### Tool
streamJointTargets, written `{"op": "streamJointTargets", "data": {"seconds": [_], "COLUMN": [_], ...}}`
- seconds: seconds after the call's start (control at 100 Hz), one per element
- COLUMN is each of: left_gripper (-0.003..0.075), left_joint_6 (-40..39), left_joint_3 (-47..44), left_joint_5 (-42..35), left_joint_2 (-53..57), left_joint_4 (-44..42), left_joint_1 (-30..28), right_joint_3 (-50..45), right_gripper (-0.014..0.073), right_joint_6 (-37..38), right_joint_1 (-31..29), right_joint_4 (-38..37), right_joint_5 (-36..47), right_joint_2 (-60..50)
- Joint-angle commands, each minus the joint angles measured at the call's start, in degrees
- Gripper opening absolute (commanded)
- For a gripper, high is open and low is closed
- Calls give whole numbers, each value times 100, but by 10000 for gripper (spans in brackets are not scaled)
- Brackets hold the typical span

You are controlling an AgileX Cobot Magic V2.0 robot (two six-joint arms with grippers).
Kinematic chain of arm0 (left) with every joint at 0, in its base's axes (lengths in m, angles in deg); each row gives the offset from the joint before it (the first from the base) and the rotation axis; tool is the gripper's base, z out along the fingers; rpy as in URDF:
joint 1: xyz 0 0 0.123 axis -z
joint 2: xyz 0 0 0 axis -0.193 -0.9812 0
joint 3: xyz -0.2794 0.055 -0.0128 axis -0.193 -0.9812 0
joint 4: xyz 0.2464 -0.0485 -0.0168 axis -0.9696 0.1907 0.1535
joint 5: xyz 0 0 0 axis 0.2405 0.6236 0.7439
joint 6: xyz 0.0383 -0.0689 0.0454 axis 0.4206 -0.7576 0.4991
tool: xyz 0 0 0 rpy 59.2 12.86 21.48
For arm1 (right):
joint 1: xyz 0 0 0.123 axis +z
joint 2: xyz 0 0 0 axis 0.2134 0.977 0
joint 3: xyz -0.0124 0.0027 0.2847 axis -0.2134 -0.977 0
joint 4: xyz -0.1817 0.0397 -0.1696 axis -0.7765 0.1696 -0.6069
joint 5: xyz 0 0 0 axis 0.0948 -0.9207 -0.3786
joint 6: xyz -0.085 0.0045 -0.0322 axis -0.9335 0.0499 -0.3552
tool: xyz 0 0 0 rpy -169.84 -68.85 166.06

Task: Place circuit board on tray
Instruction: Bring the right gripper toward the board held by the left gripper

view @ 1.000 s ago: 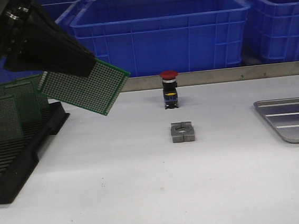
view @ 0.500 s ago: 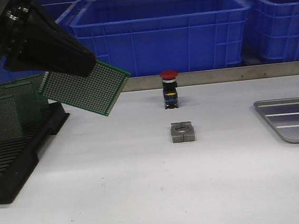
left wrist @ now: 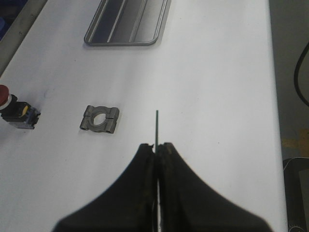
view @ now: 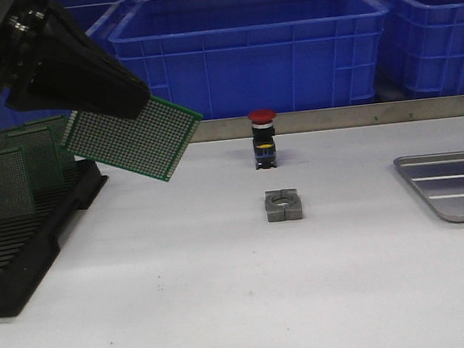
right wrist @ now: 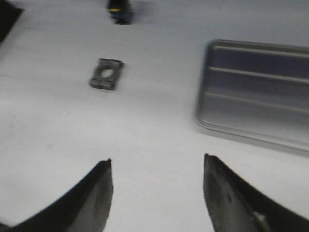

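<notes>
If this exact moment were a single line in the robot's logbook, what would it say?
left gripper: shut on circuit board, held above table | right gripper: open, holding nothing | tray: no board on it yet

Green perforated circuit board [view: 130, 140] tilted, airborne; silver ridged tray [view: 455, 185] far right.

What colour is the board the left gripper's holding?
Green, with a fine grid of dots across its face; the circuit board in the left gripper shows best in the front view.

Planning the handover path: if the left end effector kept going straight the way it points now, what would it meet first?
Likely bare table. The left end effector, shut on the circuit board, points between the metal clamp block and the tray; depth is unclear.
</notes>
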Motion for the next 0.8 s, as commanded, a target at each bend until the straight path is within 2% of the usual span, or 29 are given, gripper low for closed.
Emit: {"op": "streamJointTargets", "data": {"seconds": [0.0, 0.27, 0.37, 0.44, 0.58, 0.79], "left_gripper": [-20, -20, -20, -20, -20, -20], "left_joint_6": [-26, -26, -26, -26, -26, -26], "left_joint_3": [158, 158, 158, 158, 158, 158], "left_joint_5": [89, 89, 89, 89, 89, 89], "left_joint_2": [190, 190, 190, 190, 190, 190], "left_joint_4": [362, 362, 362, 362, 362, 362], "left_joint_1": [50, 50, 50, 50, 50, 50], "right_joint_3": [530, 1319, 1493, 1617, 1871, 2374], "right_gripper": [489, 489, 489, 489, 489, 486], "right_joint_6": [-1300, -5155, -6812, -7634, -8573, -8638], "right_joint_1": [390, 1528, 1776, 1888, 2028, 2246], "right_joint_4": [977, 2951, 3568, 4015, 4567, 4614], "right_joint_5": [297, -91, -311, -489, -753, -982], "right_joint_2": [433, 1707, 2124, 2423, 3034, 3887]}}
